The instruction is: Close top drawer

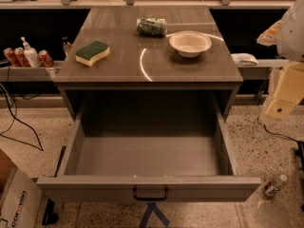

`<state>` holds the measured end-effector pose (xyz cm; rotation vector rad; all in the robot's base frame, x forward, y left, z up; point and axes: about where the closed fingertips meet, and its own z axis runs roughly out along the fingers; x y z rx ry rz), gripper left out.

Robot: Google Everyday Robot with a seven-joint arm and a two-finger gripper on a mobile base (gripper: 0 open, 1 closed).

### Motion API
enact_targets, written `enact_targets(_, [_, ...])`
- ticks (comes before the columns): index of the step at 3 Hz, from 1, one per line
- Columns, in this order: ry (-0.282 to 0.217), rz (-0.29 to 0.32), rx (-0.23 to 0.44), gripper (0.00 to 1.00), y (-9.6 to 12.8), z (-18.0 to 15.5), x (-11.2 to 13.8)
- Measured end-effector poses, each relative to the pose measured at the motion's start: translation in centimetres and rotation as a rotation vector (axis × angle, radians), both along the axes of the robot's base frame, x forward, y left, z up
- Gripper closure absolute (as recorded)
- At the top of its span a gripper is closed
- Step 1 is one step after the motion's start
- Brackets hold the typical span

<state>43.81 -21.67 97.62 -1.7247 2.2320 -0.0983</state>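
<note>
The top drawer (147, 160) gapes open; claw (284, 96) at right edge, cropped, grip empty.

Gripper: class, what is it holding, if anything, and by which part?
Nothing that shows: the gripper hangs at the right edge, apart from the open top drawer, whose handle is untouched.

Box (18, 204), 8 o'clock corner: dark lettering slanting up its white side reads "corovan". Cans (13, 57), 10 o'clock: labels too small to read. Gripper (281, 103) at 3 o'clock edge, nothing legible on it.
</note>
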Motion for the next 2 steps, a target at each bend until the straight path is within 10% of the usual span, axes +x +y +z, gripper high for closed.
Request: enact_targets(2, [-0.011, 0.0, 0.0, 0.16, 0.08, 0.25, 0.0])
